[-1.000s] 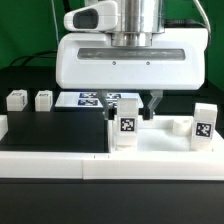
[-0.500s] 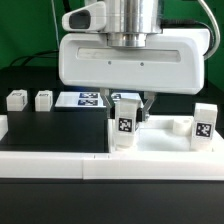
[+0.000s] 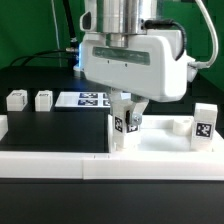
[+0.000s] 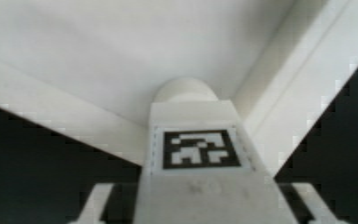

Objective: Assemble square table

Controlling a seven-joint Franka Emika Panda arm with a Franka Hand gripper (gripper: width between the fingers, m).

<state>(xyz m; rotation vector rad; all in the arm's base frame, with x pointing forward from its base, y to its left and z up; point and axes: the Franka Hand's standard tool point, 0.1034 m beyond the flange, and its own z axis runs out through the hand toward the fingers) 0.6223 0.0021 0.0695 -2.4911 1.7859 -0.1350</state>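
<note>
The white square tabletop (image 3: 165, 142) lies at the exterior view's right, rim up. My gripper (image 3: 128, 108) is shut on a white tag-marked leg (image 3: 128, 122) and holds it upright at the tabletop's near left corner. In the wrist view the leg (image 4: 197, 140) fills the middle between my fingers (image 4: 101, 200), its rounded end against the tabletop's inner corner (image 4: 105, 50). A second leg (image 3: 204, 122) stands on the tabletop's right side. Two more legs (image 3: 15, 99) (image 3: 43, 99) sit on the black table at the exterior view's left.
The marker board (image 3: 85, 99) lies flat behind the tabletop, left of my hand. A long low white border wall (image 3: 55, 162) runs along the front. A small white socket stub (image 3: 180, 126) rises from the tabletop near the right leg.
My hand has turned about its vertical axis and now faces obliquely. The held leg's tag has turned with it. The leg stays at the same corner.
</note>
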